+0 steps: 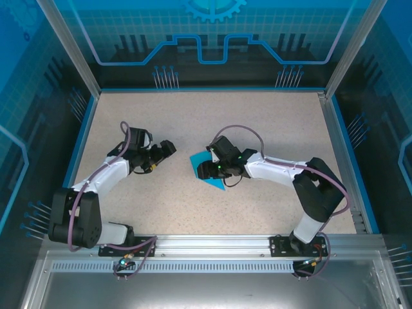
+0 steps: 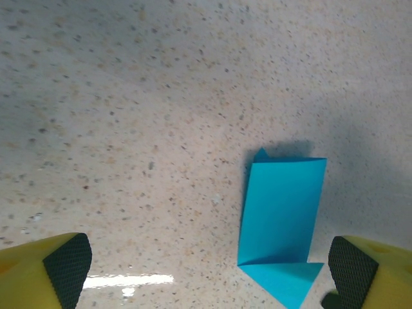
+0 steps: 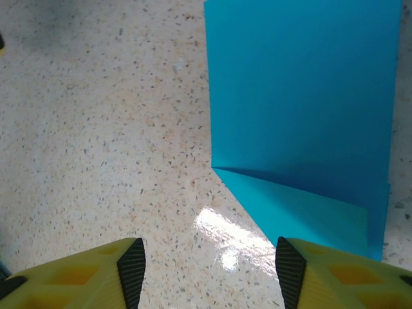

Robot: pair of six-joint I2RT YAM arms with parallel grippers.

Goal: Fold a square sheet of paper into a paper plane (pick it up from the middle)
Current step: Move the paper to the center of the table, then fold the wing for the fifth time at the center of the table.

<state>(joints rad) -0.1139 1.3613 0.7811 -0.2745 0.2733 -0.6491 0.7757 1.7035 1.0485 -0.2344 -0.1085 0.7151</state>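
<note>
The cyan sheet of paper, partly folded, is lying flat near the middle of the tabletop; the right gripper is hovering over it, jaws partly open and gripping nothing, the folded corner reaching beside one finger; the left gripper is waiting near the sheet, toward the tabletop's left edge, jaws wide apart and likewise empty.

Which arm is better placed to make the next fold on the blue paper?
Right. The right gripper hovers open just beside the paper, one finger at its folded corner; the left gripper is open too but farther away.
</note>
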